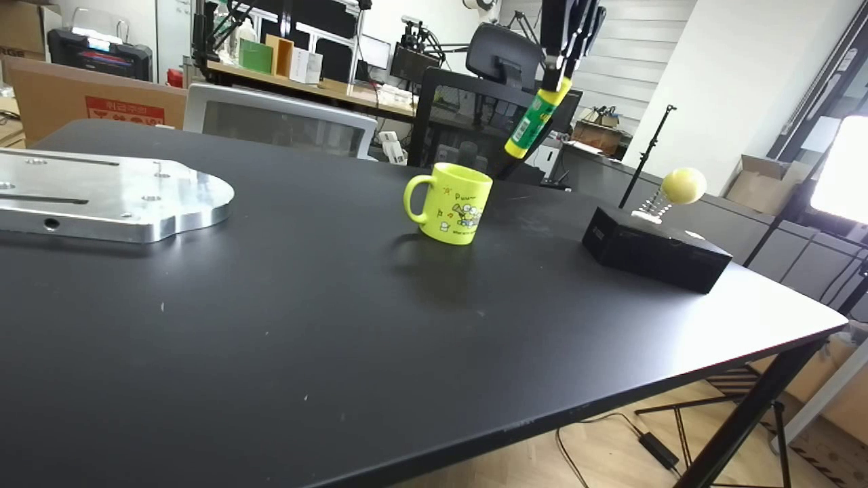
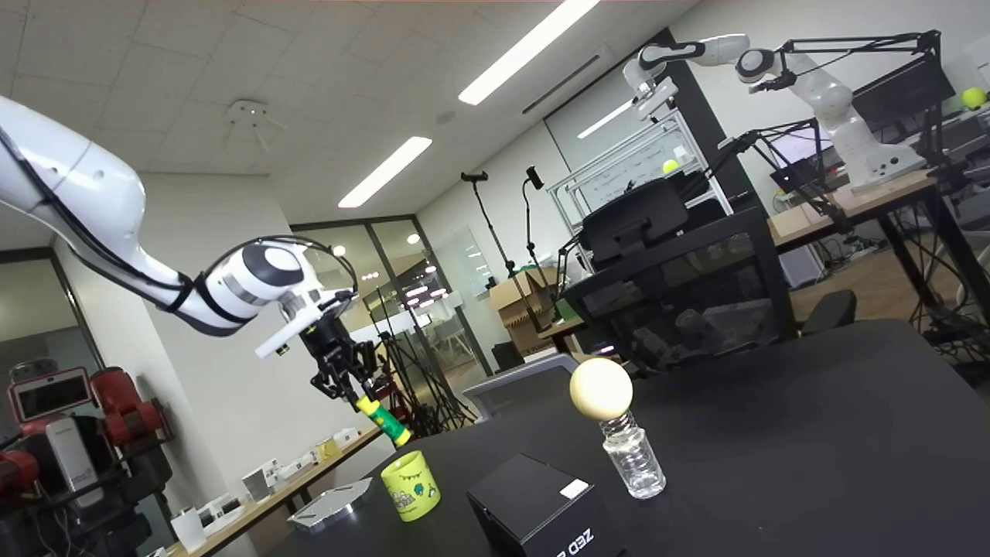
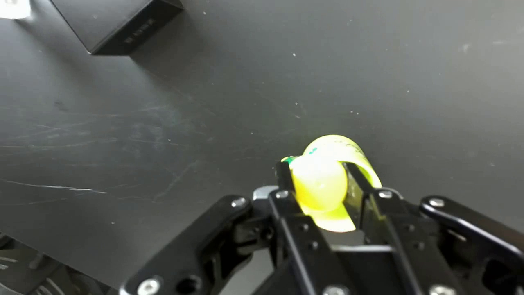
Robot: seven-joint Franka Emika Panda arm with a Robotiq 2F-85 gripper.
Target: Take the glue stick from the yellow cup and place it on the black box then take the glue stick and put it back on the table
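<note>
My gripper (image 1: 557,71) is shut on the top end of the glue stick (image 1: 536,122), a yellow and green cylinder that hangs tilted in the air. The same grip shows in the wrist view, with the glue stick (image 3: 319,184) between the fingers (image 3: 317,167). The yellow cup (image 1: 456,203) stands upright on the black table (image 1: 305,305), below the glue stick and apart from it in an exterior view. In the wrist view the glue stick hides part of the cup (image 3: 354,153). The black box (image 2: 534,499) lies on the table, away from the cup.
A pale yellow ball (image 2: 601,388) sits on a spring on a clear glass bottle (image 2: 636,460) by the box. A silver metal plate (image 1: 102,193) lies on the table on the cup's handle side. Chairs (image 2: 688,294) stand at the table's edge.
</note>
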